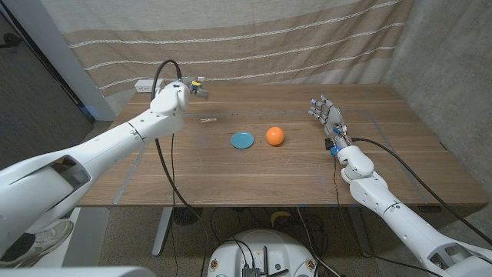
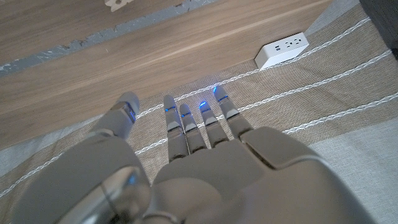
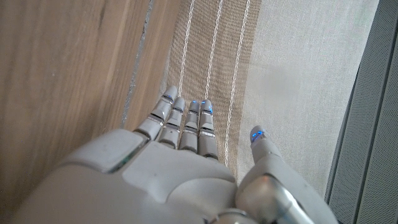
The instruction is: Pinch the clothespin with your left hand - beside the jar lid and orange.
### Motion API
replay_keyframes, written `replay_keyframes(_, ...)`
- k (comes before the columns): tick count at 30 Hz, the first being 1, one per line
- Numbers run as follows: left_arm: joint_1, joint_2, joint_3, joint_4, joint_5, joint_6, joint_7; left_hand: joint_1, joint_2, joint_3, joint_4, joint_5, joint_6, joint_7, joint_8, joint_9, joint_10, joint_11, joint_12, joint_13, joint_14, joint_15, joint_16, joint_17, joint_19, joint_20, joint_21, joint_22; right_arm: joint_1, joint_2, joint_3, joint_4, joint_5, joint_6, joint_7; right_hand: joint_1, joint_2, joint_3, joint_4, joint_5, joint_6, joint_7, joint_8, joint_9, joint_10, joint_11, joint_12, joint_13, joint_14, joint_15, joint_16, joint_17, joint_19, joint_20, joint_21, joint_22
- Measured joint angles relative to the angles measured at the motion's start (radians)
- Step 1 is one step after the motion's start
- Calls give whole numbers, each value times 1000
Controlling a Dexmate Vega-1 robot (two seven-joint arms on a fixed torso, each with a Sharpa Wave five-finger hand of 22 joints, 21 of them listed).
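Note:
A small pale clothespin (image 1: 207, 119) lies on the wooden table (image 1: 231, 177), left of a blue jar lid (image 1: 242, 139) and an orange (image 1: 275, 135). My left hand (image 1: 181, 94) hovers above the back-left part of the table, behind and to the left of the clothespin, not touching it. In the left wrist view the left hand (image 2: 186, 168) has its fingers (image 2: 208, 121) stretched out and apart, holding nothing. My right hand (image 1: 329, 117) stands at the right side of the table, right of the orange, fingers spread and empty. The right wrist view shows the same hand (image 3: 168, 174) open.
A white power strip (image 1: 143, 85) sits at the table's back-left edge, also seen in the left wrist view (image 2: 283, 48). A striped beige curtain (image 1: 246, 38) hangs behind the table. Grey tape lines (image 1: 127, 183) mark the tabletop. A black cable (image 1: 163, 154) runs from the left wrist.

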Motion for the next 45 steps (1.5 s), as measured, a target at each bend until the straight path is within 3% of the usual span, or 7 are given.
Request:
replay_keyframes(9, -35, -15, 52, 26, 68, 30, -46, 116, -62, -18, 5, 0, 59, -45, 28, 0, 0, -22, -8, 3, 0, 0, 0, 0, 21, -21, -12, 0, 3, 0, -1, 4, 1, -1, 2, 0, 0, 0, 0, 0, 5, 2, 0, 5, 9, -2, 0, 0, 0, 0, 0, 0, 4, -4, 0, 0)
replay_keyframes(22, -65, -43, 94, 77, 136, 47, -108, 219, -102, -54, 8, 0, 129, -57, 63, 9, 18, -39, -14, 3, 7, 0, -5, 0, 39, -39, -22, 0, 6, 1, -2, 9, 2, -3, 4, 0, 0, 0, 0, 0, 19, 6, 0, 5, 14, 4, 3, 5, 0, 0, 6, 5, 7, 0, -8, 0)
replay_keyframes(33, -51, -63, 98, 116, 186, 38, -76, 259, -116, -86, 12, 0, 138, -56, 77, 19, 36, -57, -13, 3, 33, 0, -5, 0, 57, -43, -26, 0, 13, 5, -6, 15, 2, -6, 5, 0, 0, 0, 0, 0, 23, 9, 0, 5, 23, 5, 3, 4, 7, 0, 12, 5, 7, 0, -11, 0)
replay_keyframes(45, -35, -77, 92, 158, 186, 1, -30, 274, -112, -103, 20, 0, 151, -57, 81, 19, 41, -51, -13, 3, 36, 0, -5, 0, 61, -46, -30, 0, 18, 8, -10, 19, -1, -10, 5, 0, 0, -3, -3, 0, 28, 7, 0, 5, 23, 5, 3, 9, 7, 0, 12, 9, 11, 4, -15, 0)
